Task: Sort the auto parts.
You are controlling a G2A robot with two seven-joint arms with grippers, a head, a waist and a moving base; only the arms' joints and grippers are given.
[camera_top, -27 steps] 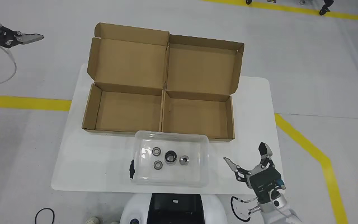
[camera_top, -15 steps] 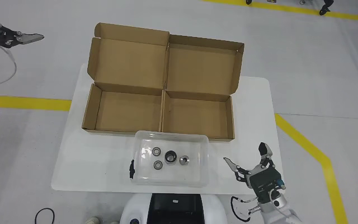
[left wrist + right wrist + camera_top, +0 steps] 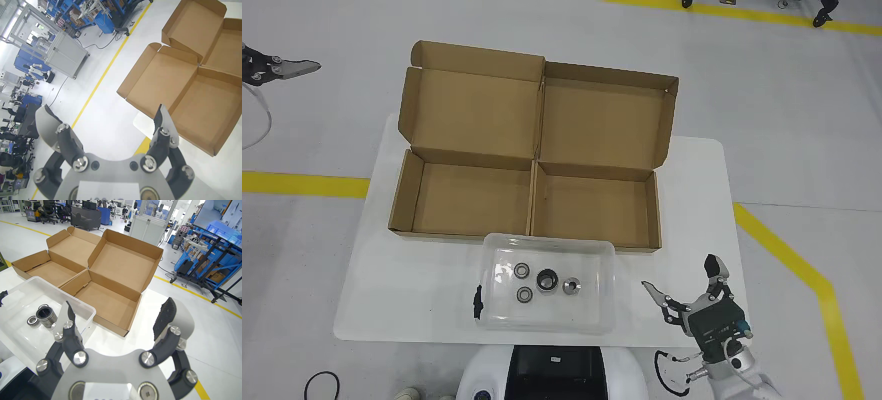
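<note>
At the table's near right corner, the right gripper hangs with its jaws spread wide and nothing between them, exactly where it was a moment ago. Just beside it, the clear tray holds all 4 auto parts, metal rings and sleeves bunched near its middle, none shifted. Behind the tray, the 2 cardboard boxes stand with lids up and floors bare, as before. Far off past the table's left edge, the left gripper hovers over the floor, also wide and empty. Nothing differs from the earlier frames, so I judge that sorting has not begun and the first pick is yet to come.
</note>
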